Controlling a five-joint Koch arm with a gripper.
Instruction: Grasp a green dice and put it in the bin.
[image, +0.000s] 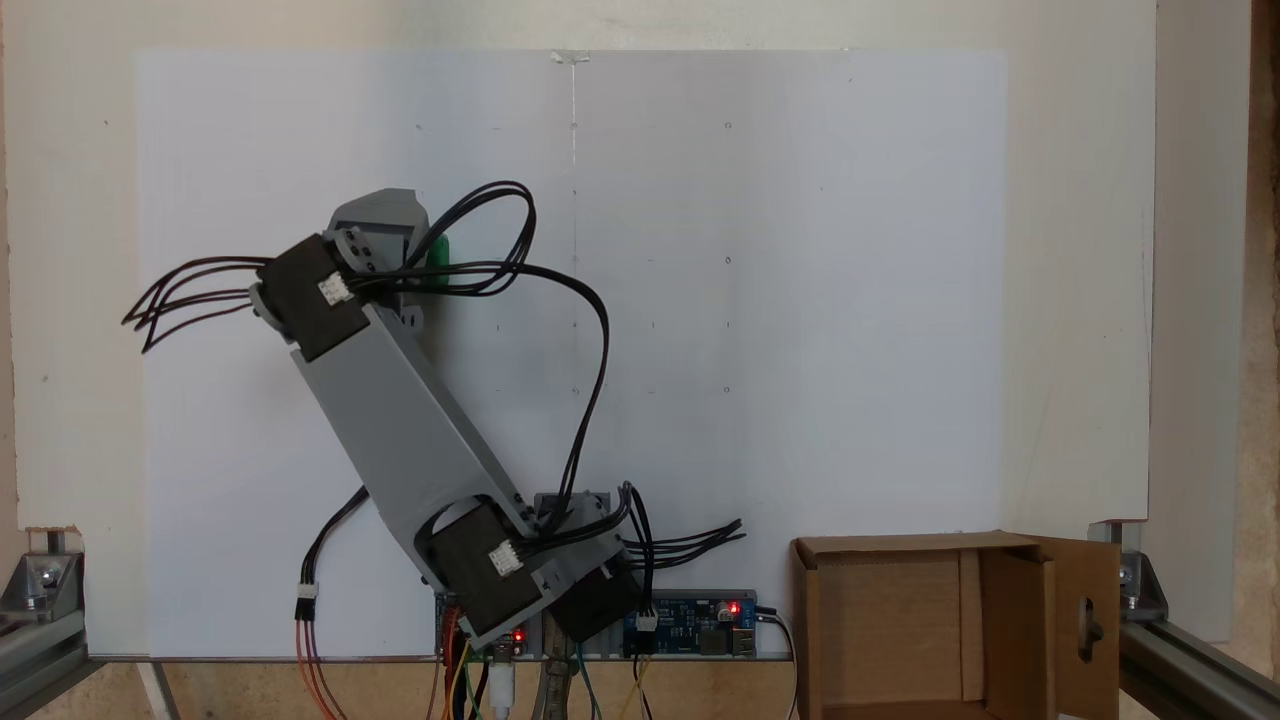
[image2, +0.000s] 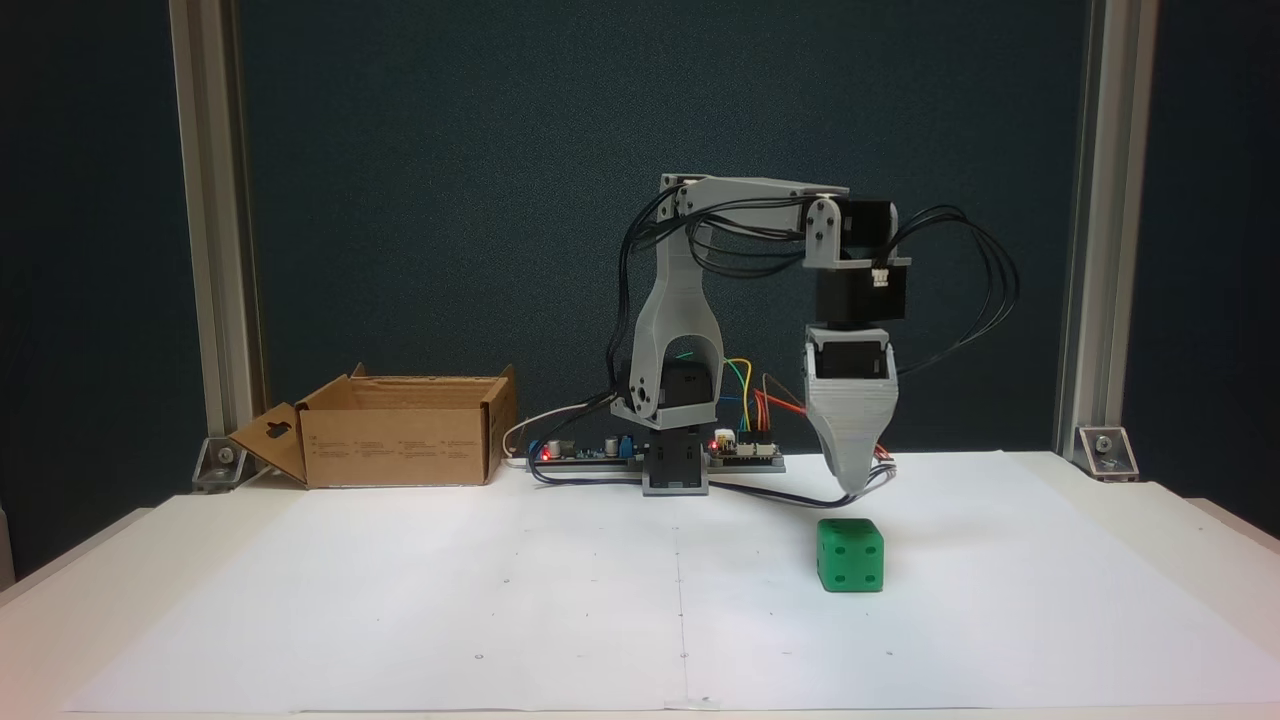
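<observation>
Green dice (image2: 851, 554): one; bin (image2: 400, 445): one

links (image: 400, 420): light grey printed plastic, flat-sided, with rounded ends
motors (image: 310, 295): black blocks at the joints, each with a small white plug
cables (image2: 980, 290): thin black bundles looping loosely from joint to joint
gripper (image2: 852, 490): grey ribbed shell tapering to a narrow tip, under a black motor
base (image2: 675, 470): dark block with a grey foot
boards (image: 690, 612): blue and dark circuit boards by the base, with red lights lit
board wires (image2: 752, 395): red, orange, yellow, green and blue
screws (image: 352, 248): small dark dots on the round joint plates
</observation>
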